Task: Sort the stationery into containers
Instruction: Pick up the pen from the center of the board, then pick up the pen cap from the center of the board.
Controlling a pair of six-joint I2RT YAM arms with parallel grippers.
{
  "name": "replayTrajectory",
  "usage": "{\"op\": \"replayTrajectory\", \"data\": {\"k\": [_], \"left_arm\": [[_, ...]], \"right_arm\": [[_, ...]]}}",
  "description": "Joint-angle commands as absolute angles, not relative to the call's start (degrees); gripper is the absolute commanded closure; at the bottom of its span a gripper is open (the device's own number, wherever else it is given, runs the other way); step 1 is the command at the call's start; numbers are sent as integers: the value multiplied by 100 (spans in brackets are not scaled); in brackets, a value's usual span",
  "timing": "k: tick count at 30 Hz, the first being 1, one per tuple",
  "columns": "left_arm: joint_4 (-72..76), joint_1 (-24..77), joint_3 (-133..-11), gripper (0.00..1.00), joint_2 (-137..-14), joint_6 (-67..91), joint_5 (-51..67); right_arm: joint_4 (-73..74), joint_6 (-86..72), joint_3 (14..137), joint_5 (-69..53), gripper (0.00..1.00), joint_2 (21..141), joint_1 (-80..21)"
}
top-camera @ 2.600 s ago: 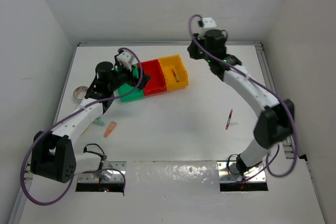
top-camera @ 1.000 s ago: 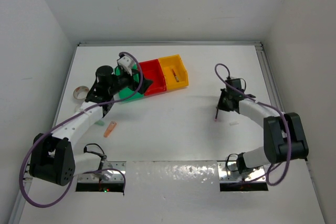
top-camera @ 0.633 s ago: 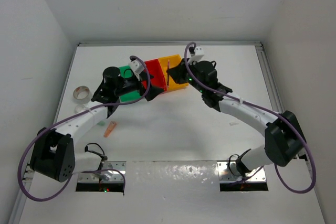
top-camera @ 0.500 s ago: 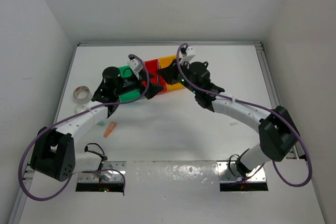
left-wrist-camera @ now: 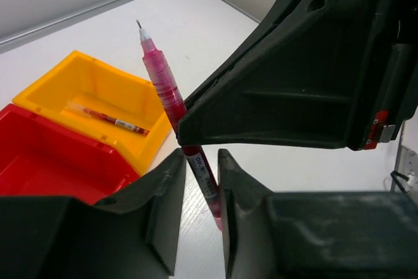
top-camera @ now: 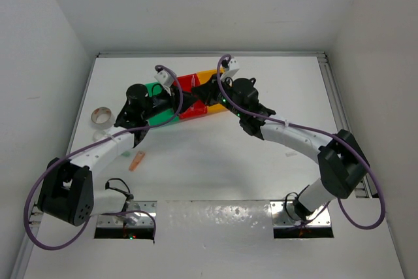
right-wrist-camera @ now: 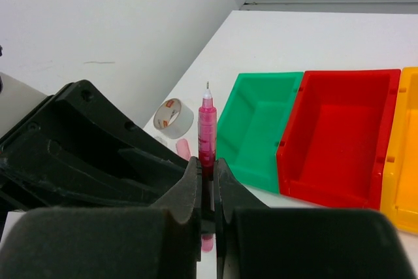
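Top external view, upper centre: right gripper [top-camera: 208, 91] and left gripper [top-camera: 187, 100] nose to nose over the containers [top-camera: 191, 113]. A second ago well apart, the right one low at the frame's right side. Brought across in that time: the pink pen [right-wrist-camera: 207, 125], clamped upright in the right gripper's closed jaws, tip up. Left jaws, wide a moment back, now drawn in on either side of the pen's lower barrel at lower centre of the left wrist view. Possibly touching it, though contact hard to confirm there. By the look of it a mid-air handover, with this pen not yet in any bin. At left of the left wrist view, the yellow bin [left-wrist-camera: 72, 86], one thin pen [left-wrist-camera: 108, 117] already inside.
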State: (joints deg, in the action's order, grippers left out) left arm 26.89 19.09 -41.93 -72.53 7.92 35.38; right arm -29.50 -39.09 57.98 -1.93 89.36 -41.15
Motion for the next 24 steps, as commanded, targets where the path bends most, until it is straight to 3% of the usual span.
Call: {"op": "replayTrajectory", "data": {"k": [1,6,9,11,12,13,16,17,20,21,22,24], "left_arm": [[3015,1907,-4175,81,-7207,826,3463],[2909,1916,-4175,99,-7181,817,3156],[2813,1899,-4175,100,-7172,747,3015],[2699,1907,-4192,100,-7163,634,2953],[2637,1907,-4218,100,-7163,572,2857],[2437,1907,-4236,100,-7163,493,2761],[2032,1899,-4245,100,-7102,28,2243],[1961,1890,-4202,100,-7058,-148,1928],[1881,1828,-4061,100,-6944,-395,1688],[1881,1819,-4034,100,-6917,-430,1679],[1881,1819,-3999,100,-6891,-483,1705],[1924,1811,-3973,100,-6882,-475,1723]], "right_arm": [[-3331,-3999,5845,-272,100,8807,-4157],[-3331,-4122,5739,-351,100,8807,-4157],[-3226,-4148,5669,-404,100,8772,-4105],[-2998,-4262,5599,-474,87,8649,-4035],[-2875,-4341,5529,-492,75,8561,-3886],[-2578,-4481,5311,-475,52,8439,-3789],[-1332,-5166,4625,173,28,7169,-3087],[-74,-5359,4562,959,27,6902,-2746],[2809,-5650,4614,1887,80,6330,-2017],[3291,-5791,4579,2055,91,6259,-1804],[3592,-5931,4501,2013,98,6092,-1515],[3937,-6221,4081,2039,89,5863,-1337]]}}
